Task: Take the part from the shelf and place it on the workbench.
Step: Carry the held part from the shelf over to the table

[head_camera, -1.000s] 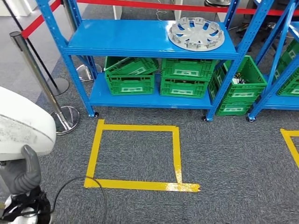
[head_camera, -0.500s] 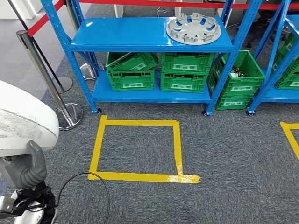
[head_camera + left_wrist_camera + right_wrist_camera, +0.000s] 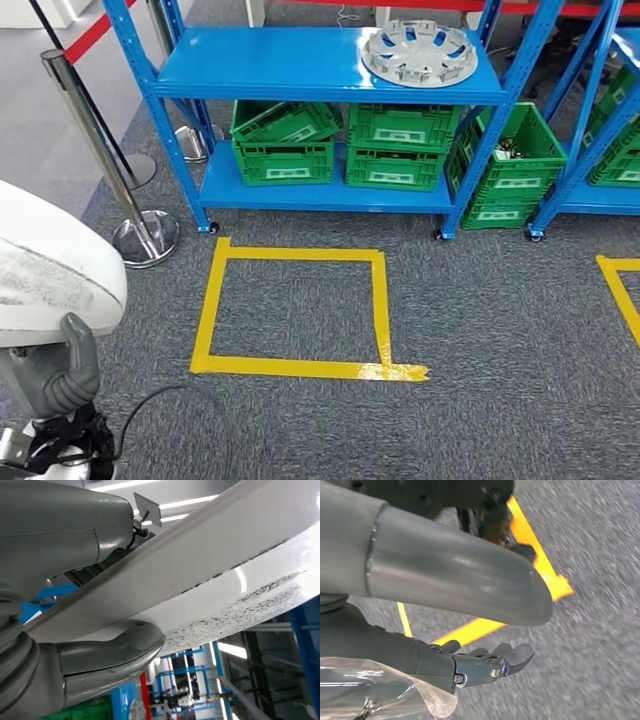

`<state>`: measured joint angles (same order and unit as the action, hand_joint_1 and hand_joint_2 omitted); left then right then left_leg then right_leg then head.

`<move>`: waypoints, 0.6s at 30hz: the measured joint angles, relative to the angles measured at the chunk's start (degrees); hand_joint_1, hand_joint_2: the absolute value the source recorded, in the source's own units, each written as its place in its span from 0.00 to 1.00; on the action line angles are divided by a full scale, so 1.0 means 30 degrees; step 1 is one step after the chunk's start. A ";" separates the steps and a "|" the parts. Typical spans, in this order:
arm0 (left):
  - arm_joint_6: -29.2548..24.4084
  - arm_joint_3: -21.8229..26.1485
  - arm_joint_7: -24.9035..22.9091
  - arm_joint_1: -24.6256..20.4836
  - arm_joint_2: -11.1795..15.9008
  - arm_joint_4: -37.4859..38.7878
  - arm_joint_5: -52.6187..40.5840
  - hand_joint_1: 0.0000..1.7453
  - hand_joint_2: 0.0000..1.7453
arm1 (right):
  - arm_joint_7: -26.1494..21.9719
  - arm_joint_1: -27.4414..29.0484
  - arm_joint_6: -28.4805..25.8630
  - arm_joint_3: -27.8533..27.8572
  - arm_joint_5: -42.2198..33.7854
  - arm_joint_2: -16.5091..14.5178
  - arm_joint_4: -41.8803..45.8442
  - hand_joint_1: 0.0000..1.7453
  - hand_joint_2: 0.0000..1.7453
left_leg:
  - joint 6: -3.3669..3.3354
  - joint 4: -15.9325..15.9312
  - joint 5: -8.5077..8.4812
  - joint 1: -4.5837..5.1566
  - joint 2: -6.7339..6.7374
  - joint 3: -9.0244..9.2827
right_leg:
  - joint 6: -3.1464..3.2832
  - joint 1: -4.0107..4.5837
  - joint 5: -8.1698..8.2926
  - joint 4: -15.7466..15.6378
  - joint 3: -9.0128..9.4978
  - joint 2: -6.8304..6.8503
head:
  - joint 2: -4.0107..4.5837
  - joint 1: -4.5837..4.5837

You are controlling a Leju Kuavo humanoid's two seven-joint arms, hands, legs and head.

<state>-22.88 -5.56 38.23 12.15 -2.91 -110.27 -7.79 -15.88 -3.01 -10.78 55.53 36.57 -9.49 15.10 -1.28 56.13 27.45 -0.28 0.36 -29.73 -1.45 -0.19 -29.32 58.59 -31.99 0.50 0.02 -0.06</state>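
A large white curved part (image 3: 45,265) fills the lower left of the head view, gripped by my left hand (image 3: 56,370) from below. In the left wrist view the same white part (image 3: 226,565) lies clamped between the thick grey thumb (image 3: 109,655) and the fingers (image 3: 68,525). My right hand (image 3: 414,575) hangs over the grey carpet with its dark fingers (image 3: 486,665) stretched out and nothing in it.
A blue shelf (image 3: 302,65) stands ahead with a silver hubcap (image 3: 419,52) on its top board and green crates (image 3: 283,150) below. A yellow tape square (image 3: 290,368) marks the carpet. Steel stanchions (image 3: 143,235) stand at left; a black cable (image 3: 162,400) lies by my feet.
The whole picture has shifted as the camera moved: shelf and tape square sit slightly higher. The white part stays in my left hand.
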 joint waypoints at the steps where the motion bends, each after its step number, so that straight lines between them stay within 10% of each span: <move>1: -0.0026 -0.0002 -0.0044 0.0103 0.0005 -0.0035 -0.0044 1.00 1.00 | 0.0009 0.0005 0.0086 0.0027 0.0022 -0.0069 -0.0018 0.00 0.00 | -0.0098 -0.0076 -0.0091 -0.0039 0.0020 -0.0049 | -0.0066 -0.0018 -0.0559 0.0877 -0.0428 -0.0045 | 0.0000 -0.0033; 5: -0.0225 -0.0009 -0.0178 0.0590 -0.0002 -0.0116 -0.0011 1.00 1.00 | -0.0044 0.0057 0.0222 0.0038 0.0555 -0.0369 -0.0129 0.00 0.00 | -0.0185 -0.0035 -0.0308 0.0037 0.0068 -0.0386 | -0.0223 -0.0097 -0.2165 0.4865 -0.2098 -0.0095 | 0.0000 -0.0085; 10: -0.0414 -0.0011 -0.0202 0.0976 -0.0004 -0.0271 -0.0013 1.00 1.00 | -0.0086 0.0030 0.0076 -0.0009 0.1140 -0.0482 -0.0162 0.00 0.00 | 0.0077 0.0305 -0.0363 0.0116 0.0013 -0.0616 | -0.0021 -0.0111 -0.0148 -0.0260 0.0810 -0.0119 | 0.0000 -0.0080; 14: -0.0616 -0.0011 -0.0167 0.1336 0.0000 -0.0607 -0.0049 1.00 1.00 | 0.0231 0.0158 0.0074 -0.0124 0.1685 -0.0546 -0.0193 0.00 0.00 | 0.0551 0.0503 -0.0384 0.0118 -0.0105 -0.0838 | 0.0368 -0.0104 0.0015 -0.0618 0.0977 -0.0005 | 0.0000 -0.0065; 18: -0.0843 -0.0011 -0.0155 0.1748 -0.0007 -0.0834 -0.0125 1.00 1.00 | 0.0784 0.0287 -0.0089 -0.0275 0.2189 -0.0566 -0.0209 0.00 0.00 | 0.0938 0.4268 0.1872 0.0014 -0.0137 -0.2374 | 0.0674 -0.0146 0.0187 -0.0682 0.0806 0.0458 | 0.0000 0.0133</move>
<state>-25.41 -5.60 37.77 17.39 -2.93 -112.77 -8.17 -13.53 -2.15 -11.05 54.71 43.14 -11.19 14.47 1.53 68.93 33.07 -0.24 -0.05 -36.85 0.57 -0.63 -28.76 56.55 -29.57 1.88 0.02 0.34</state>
